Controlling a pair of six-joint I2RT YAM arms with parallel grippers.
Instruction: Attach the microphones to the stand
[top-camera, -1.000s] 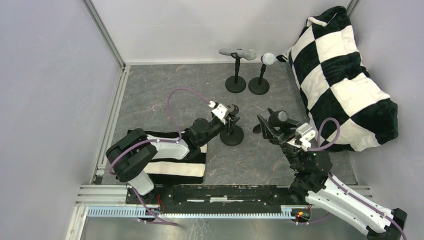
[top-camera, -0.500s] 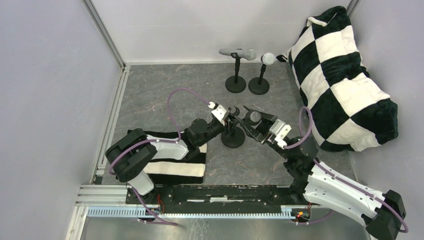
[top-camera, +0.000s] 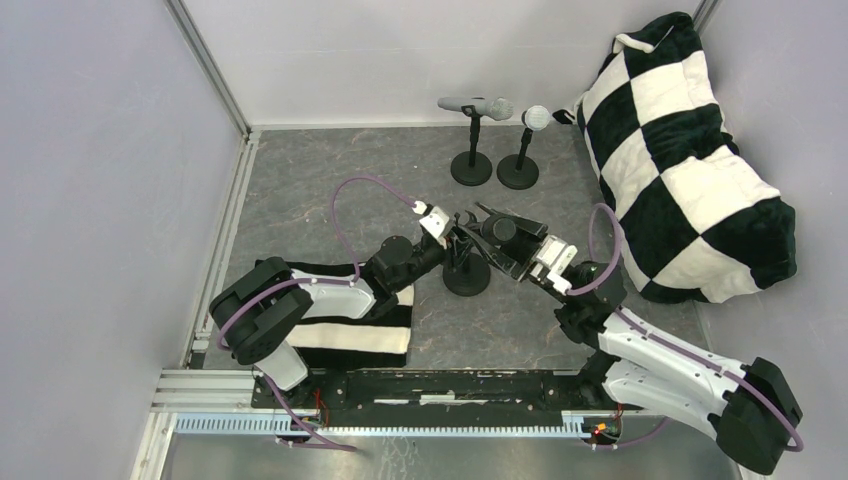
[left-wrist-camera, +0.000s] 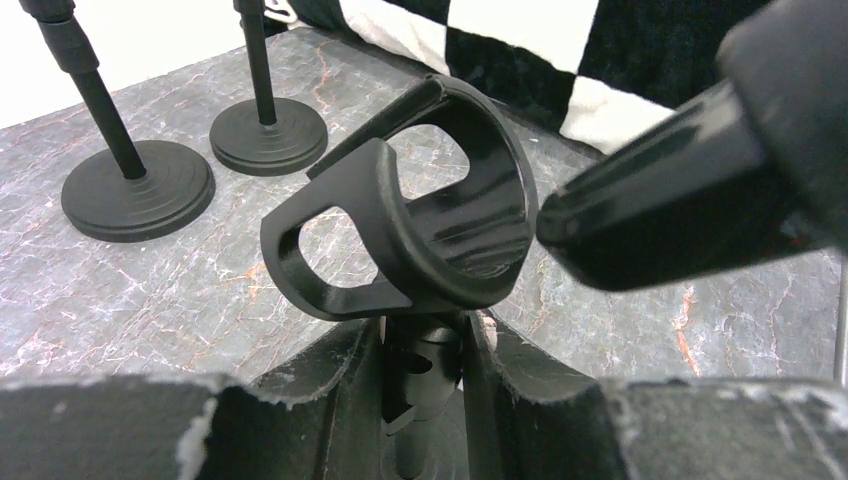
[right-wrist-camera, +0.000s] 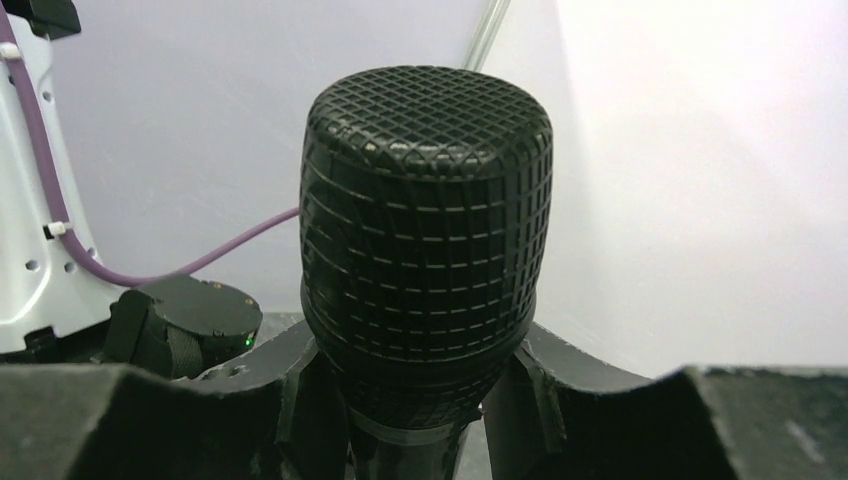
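Near the middle of the table (top-camera: 330, 190), the black microphone (right-wrist-camera: 425, 230) sits clenched in the right gripper (right-wrist-camera: 425, 420). Its fingers (right-wrist-camera: 310, 400) are closed partway around the neck just under the mesh head, which stands above them. The microphone's tail end (left-wrist-camera: 680, 215) points at the clip (left-wrist-camera: 400, 235) of the near stand (top-camera: 466, 275). The tip sits right at the clip's rim, though I can't tell whether they touch. The left gripper (left-wrist-camera: 425, 385) is pinched tight on that stand's post just below the tilted clip, a finger (left-wrist-camera: 340, 390) on either side. At the back stand two more stands (top-camera: 471, 168), each carrying a microphone: the silver-grey microphone (top-camera: 475, 105) lying crosswise, and another (top-camera: 536, 118) seen head-on. A black-and-white checkered cushion (top-camera: 690, 150) fills the right side, and a striped cloth (top-camera: 350, 335) lies under the left arm.
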